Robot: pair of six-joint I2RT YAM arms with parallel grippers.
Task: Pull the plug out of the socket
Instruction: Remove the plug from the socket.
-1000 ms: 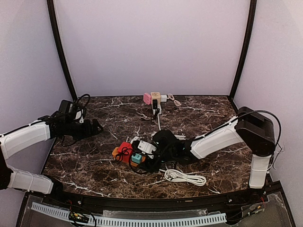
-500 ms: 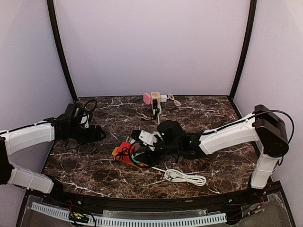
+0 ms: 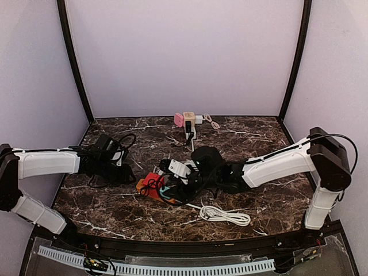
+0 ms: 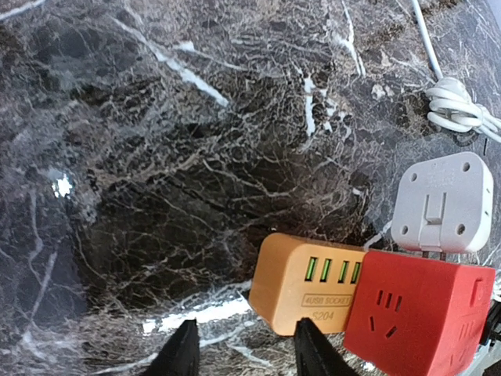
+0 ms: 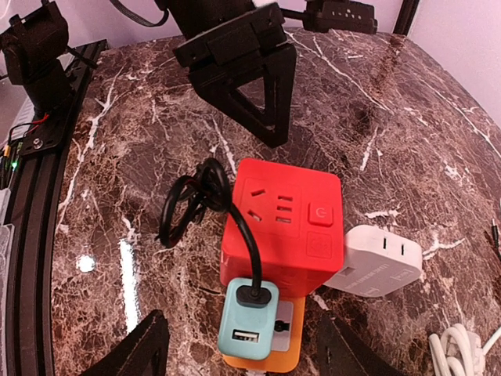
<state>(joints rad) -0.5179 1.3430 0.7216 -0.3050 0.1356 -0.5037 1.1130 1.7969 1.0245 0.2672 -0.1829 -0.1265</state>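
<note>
Approach: left tool (image 4: pixel 243 359) has come in beside orange USB block (image 4: pixel 309 286), jaws narrowed but apart, empty. Right tool (image 5: pixel 244 345) straddles teal plug (image 5: pixel 247 327), apart, no grip. Plug seated against red socket (image 5: pixel 282 227), mid-worktop (image 3: pixel 259 138); pull pending.

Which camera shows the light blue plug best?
Right wrist: the light blue plug is close and unobstructed, its black cord visible. Top external shows only a blue speck; left wrist shows the orange socket block, no plug.

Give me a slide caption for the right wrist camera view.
Open right gripper straddles the teal plug on the orange socket, against the red socket cube.
</note>
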